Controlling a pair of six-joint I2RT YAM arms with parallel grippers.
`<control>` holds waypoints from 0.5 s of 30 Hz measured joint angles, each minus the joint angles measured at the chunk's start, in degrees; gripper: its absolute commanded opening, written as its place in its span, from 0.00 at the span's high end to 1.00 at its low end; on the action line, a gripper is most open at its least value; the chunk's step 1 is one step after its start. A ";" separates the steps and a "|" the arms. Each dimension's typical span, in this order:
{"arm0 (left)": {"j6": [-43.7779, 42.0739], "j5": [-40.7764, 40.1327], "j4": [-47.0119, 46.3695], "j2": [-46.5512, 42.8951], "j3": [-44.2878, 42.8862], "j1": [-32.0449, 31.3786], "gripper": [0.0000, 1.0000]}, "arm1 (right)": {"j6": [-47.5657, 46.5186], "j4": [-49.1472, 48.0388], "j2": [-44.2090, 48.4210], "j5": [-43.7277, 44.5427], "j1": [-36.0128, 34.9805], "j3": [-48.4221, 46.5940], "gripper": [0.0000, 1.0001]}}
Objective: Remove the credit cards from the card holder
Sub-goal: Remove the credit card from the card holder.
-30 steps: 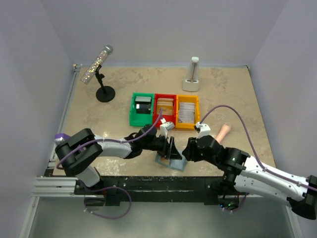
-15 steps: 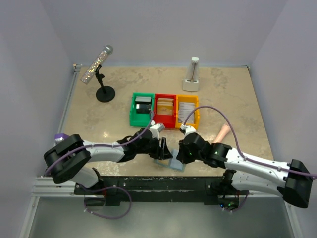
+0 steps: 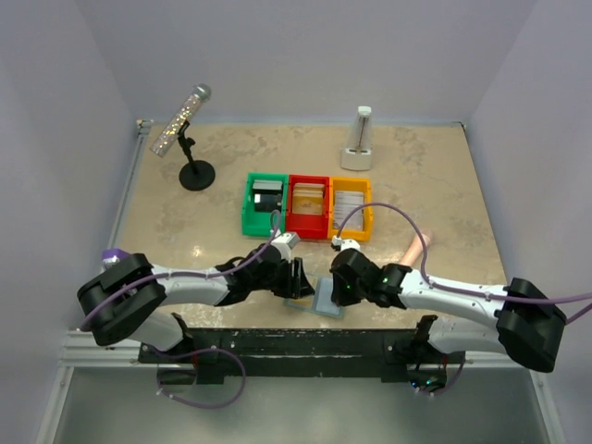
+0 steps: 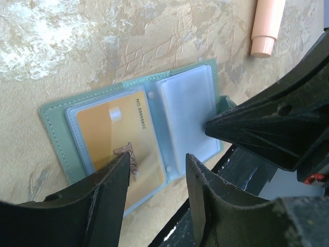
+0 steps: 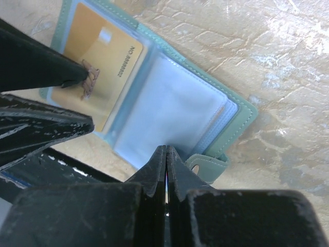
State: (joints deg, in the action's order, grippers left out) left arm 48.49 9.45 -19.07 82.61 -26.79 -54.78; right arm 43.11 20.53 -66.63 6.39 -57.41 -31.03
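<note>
Tan credit card (image 4: 115,139) isn't out yet, but the card holder (image 4: 139,128) now lies open on the worktop (image 4: 77,41). Your right gripper (image 5: 165,154) just shut, tip pinning the holder. The left gripper (image 4: 158,159) is half-open and empty over the card, so you're ready to pull.

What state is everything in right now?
card holder, open, lying flat.
tan card, inside its pocket, not pulled out.
left gripper, open, at the tan card's end.
right gripper, shut, tip at the clear pocket's edge.
green bin, holds dark cards.
red bin, holds tan cards.
yellow bin, holds whitish cards.
</note>
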 measured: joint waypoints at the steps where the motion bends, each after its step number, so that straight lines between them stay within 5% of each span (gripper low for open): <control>1: 0.02 -0.15 0.00 -0.33 0.26 0.00 0.47 | 0.00 -0.28 -0.24 0.02 0.22 0.07 1.00; 15: 0.39 -1.86 1.33 -5.97 4.17 0.00 0.46 | -1.07 -5.66 -5.75 -1.62 4.66 -0.61 1.00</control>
State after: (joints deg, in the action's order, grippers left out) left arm 48.88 7.60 -17.74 76.64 -22.61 -54.78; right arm 42.04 14.87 -72.38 4.78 -52.75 -31.64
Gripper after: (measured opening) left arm 0.536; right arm 0.007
